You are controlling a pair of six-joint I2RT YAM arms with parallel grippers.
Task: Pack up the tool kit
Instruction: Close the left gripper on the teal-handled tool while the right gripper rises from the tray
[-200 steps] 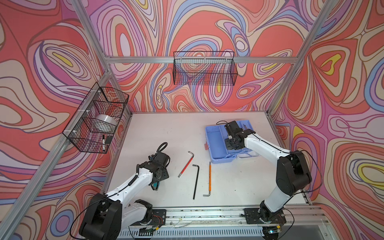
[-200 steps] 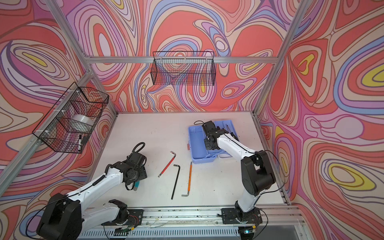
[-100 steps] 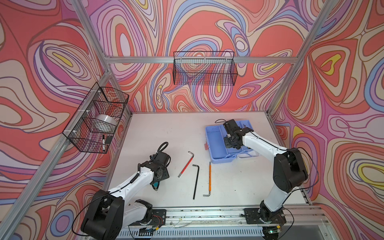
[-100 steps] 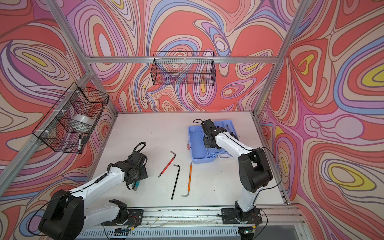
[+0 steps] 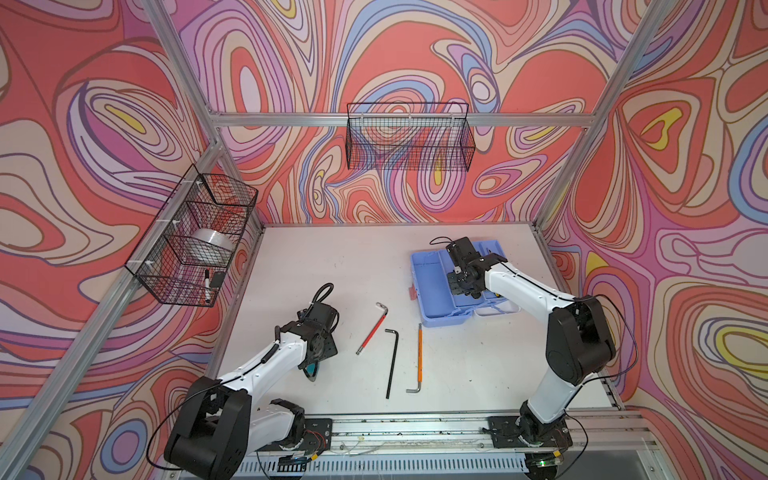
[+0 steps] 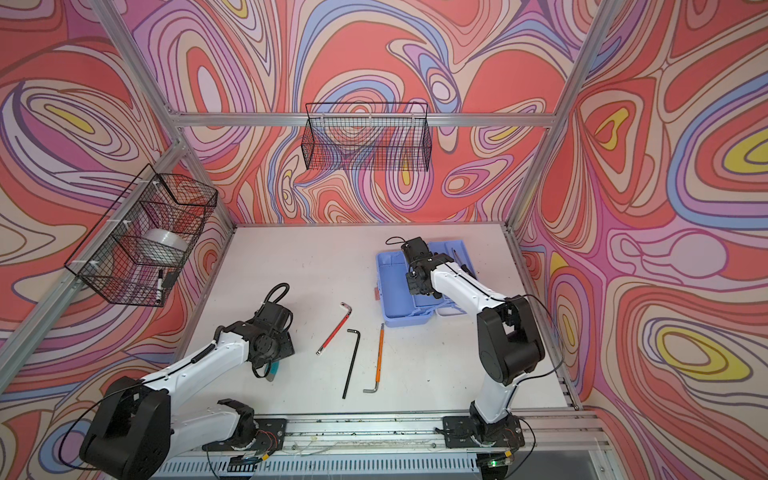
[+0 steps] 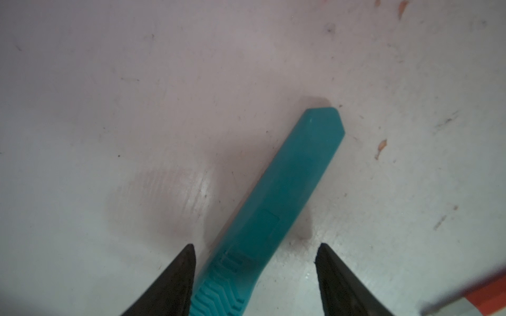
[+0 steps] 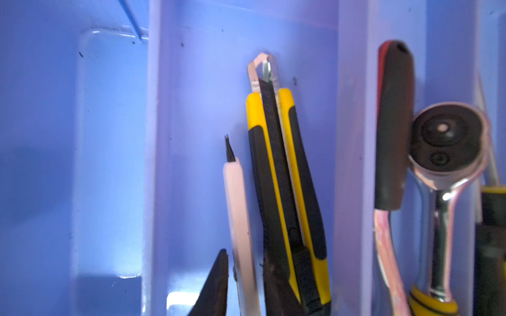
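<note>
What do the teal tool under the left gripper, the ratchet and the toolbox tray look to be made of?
Teal tool: probably moulded plastic, matte, with raised chevron grip ribs.
Ratchet: metal with a polished chrome look. The neck shows mirror-like highlights, and the face of the head is darker.
Toolbox tray: periwinkle plastic, smooth and semi-gloss, with soft glare patches and rounded moulded walls.

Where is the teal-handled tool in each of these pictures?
Both top views: teal tool peeks out beneath the left gripper, at front left.
Left wrist view: tool mid-picture, between the open fingers.
Right wrist view: not in it.
Shared landmark: the left gripper.
</note>
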